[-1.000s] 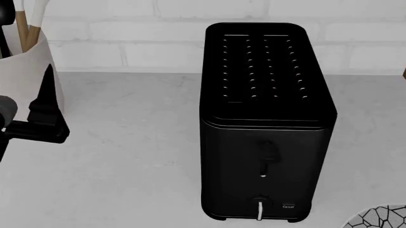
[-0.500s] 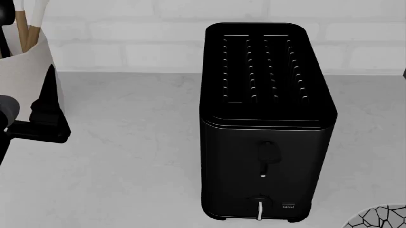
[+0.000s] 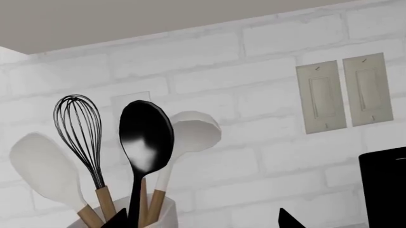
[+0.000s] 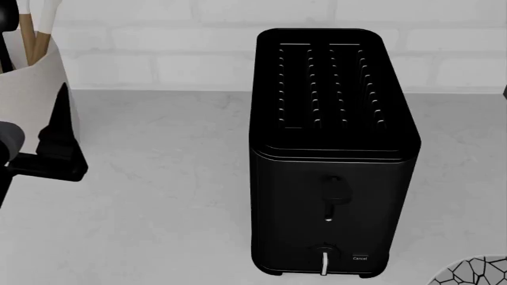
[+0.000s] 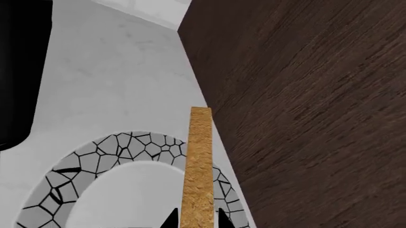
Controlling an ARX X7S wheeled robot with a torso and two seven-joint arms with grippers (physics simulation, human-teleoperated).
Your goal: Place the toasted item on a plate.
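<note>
**Toast is over the plate, nearly there**

Barely anything moved in the last second; my left gripper [image 4: 56, 151] only drifted slightly beside the crock [image 4: 32, 89], and I can't tell its finger state. Right gripper [image 5: 195, 219] is clamped on the toast [image 5: 198, 166], held edge-on just above the plate [image 5: 82, 161]. Lowering and releasing looks next.

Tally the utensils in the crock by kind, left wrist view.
Black wire whisk with wooden handle: 1
Glossy black spoon: 1
White spoon with wooden handle: 1
White spatula with wooden handle: 1
Wooden-handled utensil, mostly hidden behind the black spoon: 1
Total: 5, all standing in the cream cylindrical crock.
</note>
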